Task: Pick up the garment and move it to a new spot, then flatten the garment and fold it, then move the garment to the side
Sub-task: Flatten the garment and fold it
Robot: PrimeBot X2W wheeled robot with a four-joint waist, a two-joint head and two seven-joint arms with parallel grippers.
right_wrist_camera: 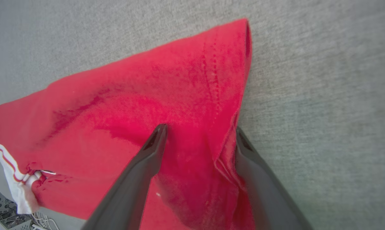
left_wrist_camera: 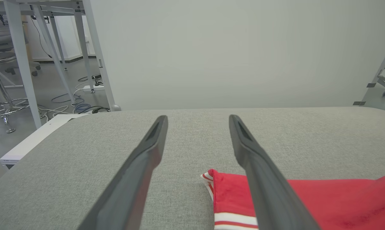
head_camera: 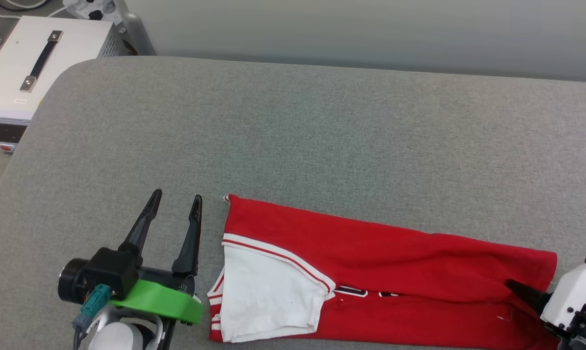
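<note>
The garment (head_camera: 395,262), a red jersey T-shirt, lies on the near part of the grey fabric-covered desk (head_camera: 322,121) as a long narrow strip running left to right; its white sleeve (head_camera: 268,296) with striped trim is tucked over the body at the left end, and its hem (head_camera: 551,266) is at the right end; a sliver of black print shows along the middle crease.

Judging from this shape, the lengthwise fold is already made and the work is in the folding step, with the crosswise fold and the move to the side not yet done.

The left claw (head_camera: 177,195) stands open just beside the strip's left end, apart from the cloth; in the left wrist view its fingers point over bare desk with the striped corner between them and lower down.

The right claw (right_wrist_camera: 200,127) is at the hem end, jaws wide apart; in the right wrist view its fingers (right_wrist_camera: 141,166) straddle a ridge of red cloth by the hem corner, and the far finger seems partly covered by a fabric edge; it has not pinched shut.

The next move likely calls for closing on that hem layer cleanly, catching every layer; then carrying it across toward the sleeve end without dragging the strip askew; the left claw could pin the collar end meanwhile.
</note>
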